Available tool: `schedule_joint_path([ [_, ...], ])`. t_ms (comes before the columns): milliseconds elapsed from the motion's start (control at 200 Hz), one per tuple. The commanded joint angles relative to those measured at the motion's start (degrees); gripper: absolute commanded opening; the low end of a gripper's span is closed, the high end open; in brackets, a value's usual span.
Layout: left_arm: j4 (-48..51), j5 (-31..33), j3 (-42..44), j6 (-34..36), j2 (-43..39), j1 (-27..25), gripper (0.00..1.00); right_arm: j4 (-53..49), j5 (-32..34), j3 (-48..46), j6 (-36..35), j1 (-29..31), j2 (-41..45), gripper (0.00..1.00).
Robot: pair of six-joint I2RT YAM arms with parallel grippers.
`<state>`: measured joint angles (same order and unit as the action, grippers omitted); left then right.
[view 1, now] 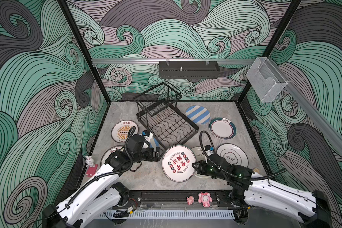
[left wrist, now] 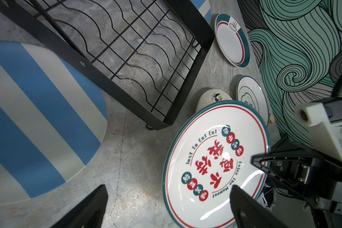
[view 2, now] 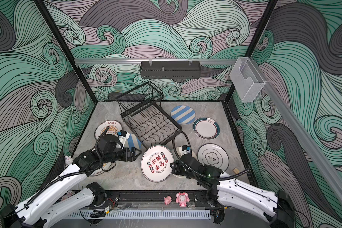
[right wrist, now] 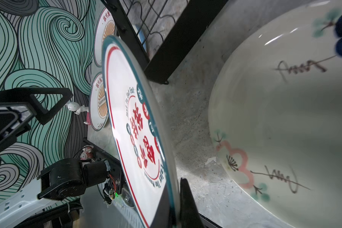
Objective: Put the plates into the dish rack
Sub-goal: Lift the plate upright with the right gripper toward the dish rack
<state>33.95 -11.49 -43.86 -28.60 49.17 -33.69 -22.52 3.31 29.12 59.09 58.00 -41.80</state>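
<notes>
The red-lettered plate (view 1: 178, 163) (right wrist: 134, 128) sits tilted off the tabletop (view 1: 146, 177) at about 6 o'clock of the dish rack (view 1: 166, 122), just beside the rack's near corner. The right end effector (view 1: 193, 164) (right wrist: 176, 197) is pressed together on its rim, one finger on the face and one behind. Half hidden beneath that plate and the right arm, at its 3 o'clock, the cream plate with drawings (right wrist: 284, 118) lies flat. In both top views the rack stands at the tabletop's middle toward 12 o'clock, with no plate in its lower tray or its raised basket. At 9 o'clock of the held plate the left end effector (view 1: 159, 153) (left wrist: 168, 187) has its fingers spread with nothing between them, above bare tabletop beside a blue-cream striped plate (left wrist: 38, 118) that lies against the rack's near side. Farther out lie the other plates: a second striped plate (view 1: 197, 114) at 1 o'clock, the teal-rimmed plate (view 1: 222, 128) at 2 o'clock, the black-ringed plate (view 1: 232, 156) at 4 o'clock, and an orange-sunburst plate (view 1: 123, 131) at 9 o'clock — all flat, outside the rack.
</notes>
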Motion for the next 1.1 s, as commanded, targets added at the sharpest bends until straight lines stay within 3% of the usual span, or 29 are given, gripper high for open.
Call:
schedule_joint_path([
  [0, 8.9, 3.2, -5.4, 7.6, 2.1, 1.3, 0.99, -8.0, 3.6, 5.5, -8.1, -3.5, 3.3, 0.00],
  [135, 9.1, 3.2, -7.1, 10.6, 2.5, 5.4, 0.99, -12.1, 4.4, 12.8, -15.8, -9.1, 1.2, 0.00],
  [355, 8.0, 0.6, -5.1, 12.1, 1.8, 13.5, 0.99, -15.1, 9.4, 32.4, -32.2, -14.0, -13.6, 0.00],
  [736, 5.1, -0.7, -3.7, 10.1, 4.2, 16.4, 0.99, -15.2, 21.6, 66.4, -50.9, -17.1, -36.9, 0.00],
  [886, 4.2, -2.0, -3.8, 10.3, 4.9, 16.8, 0.99, -10.6, 27.0, 76.1, -56.9, -17.2, -44.7, 0.00],
  [1096, 3.7, -3.7, -3.4, 10.3, 5.8, 17.6, 0.99, 1.4, 30.2, 82.7, -63.3, -17.2, -53.1, 0.00],
])
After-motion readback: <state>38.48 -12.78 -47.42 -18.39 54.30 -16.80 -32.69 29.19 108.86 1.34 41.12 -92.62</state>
